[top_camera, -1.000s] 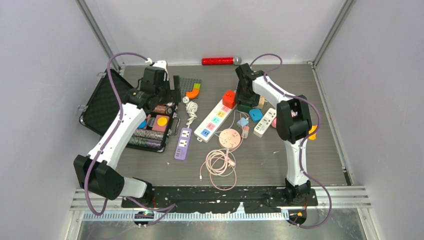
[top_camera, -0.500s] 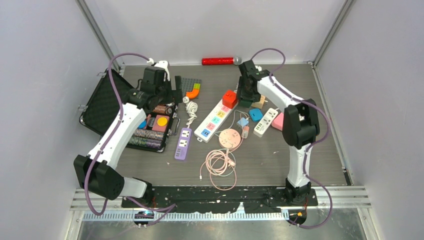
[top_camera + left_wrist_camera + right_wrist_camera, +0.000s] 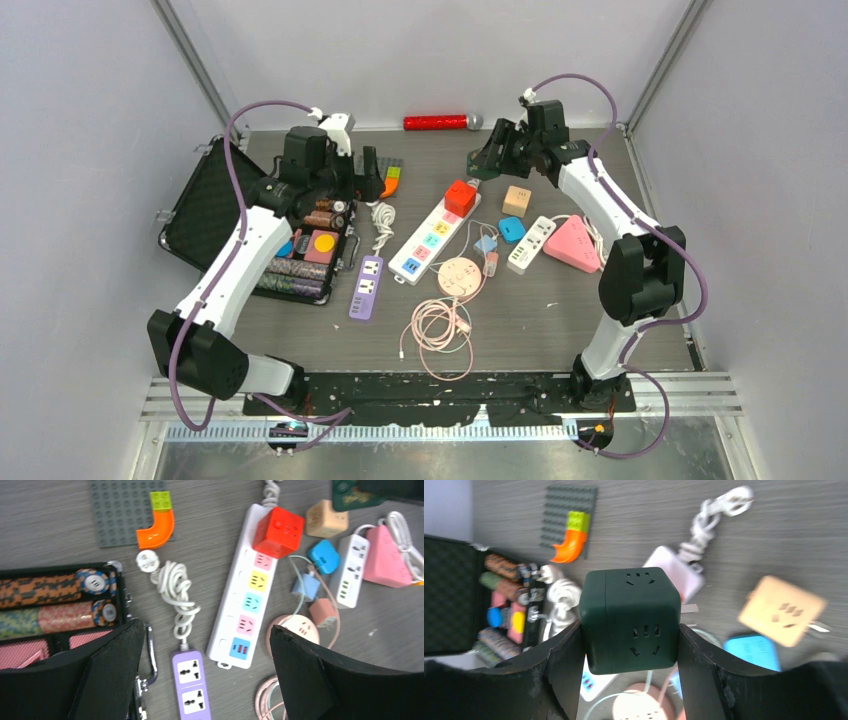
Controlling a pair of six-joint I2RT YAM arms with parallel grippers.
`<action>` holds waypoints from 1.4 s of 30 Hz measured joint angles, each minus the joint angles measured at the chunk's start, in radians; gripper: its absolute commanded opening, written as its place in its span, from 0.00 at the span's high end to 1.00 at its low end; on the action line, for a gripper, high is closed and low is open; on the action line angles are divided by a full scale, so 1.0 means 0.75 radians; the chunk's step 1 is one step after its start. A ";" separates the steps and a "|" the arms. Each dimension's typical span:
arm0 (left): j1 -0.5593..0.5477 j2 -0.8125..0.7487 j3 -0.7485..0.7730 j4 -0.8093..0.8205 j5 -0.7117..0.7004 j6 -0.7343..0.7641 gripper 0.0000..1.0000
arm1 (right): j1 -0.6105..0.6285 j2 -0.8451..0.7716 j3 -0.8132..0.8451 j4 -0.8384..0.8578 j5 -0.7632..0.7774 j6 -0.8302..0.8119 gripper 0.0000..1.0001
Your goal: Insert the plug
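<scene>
My right gripper is shut on a dark green cube plug adapter, one finger on each side face, its socket holes facing the camera. From above, the cube hangs over the table just beyond the far end of the long white power strip with coloured sockets. A red cube is seated in that strip's far socket. My left gripper is open and holds nothing, hovering by the grey baseplate, behind the purple two-socket strip and its coiled white cord.
An open black case with poker chips lies at the left. A tan cube, blue adapter, small white strip, pink triangular strip, round pink socket and looped cable crowd the middle right. A grey baseplate lies behind.
My right arm has lifted the green cube off the table and swung it up and back, uncovering the tan cube and pink strip. My left gripper has shifted slightly right.
</scene>
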 measured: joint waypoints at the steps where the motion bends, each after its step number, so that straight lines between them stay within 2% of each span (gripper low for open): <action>1: 0.000 0.000 0.002 0.011 0.033 -0.002 0.07 | 0.004 -0.009 -0.028 0.031 -0.040 0.031 0.80; 7: -0.013 0.003 0.003 0.130 0.215 -0.110 0.07 | 0.075 -0.149 -0.309 0.300 -0.148 0.285 0.80; 12: -0.090 0.052 0.008 0.218 0.246 -0.217 0.07 | 0.213 -0.254 -0.407 0.484 -0.049 0.434 0.80; 17: -0.165 0.131 0.010 0.281 0.241 -0.291 0.08 | 0.329 -0.286 -0.406 0.597 0.061 0.576 0.80; 24: -0.184 0.143 -0.056 0.498 0.263 -0.325 0.09 | 0.359 -0.281 -0.338 0.510 0.132 0.741 0.79; 35: -0.184 0.149 -0.204 0.884 0.262 -0.400 0.11 | 0.367 -0.232 -0.182 0.318 0.111 0.975 0.78; 42: -0.190 0.157 -0.308 1.114 0.238 -0.432 0.19 | 0.381 -0.200 -0.150 0.220 0.106 1.103 0.79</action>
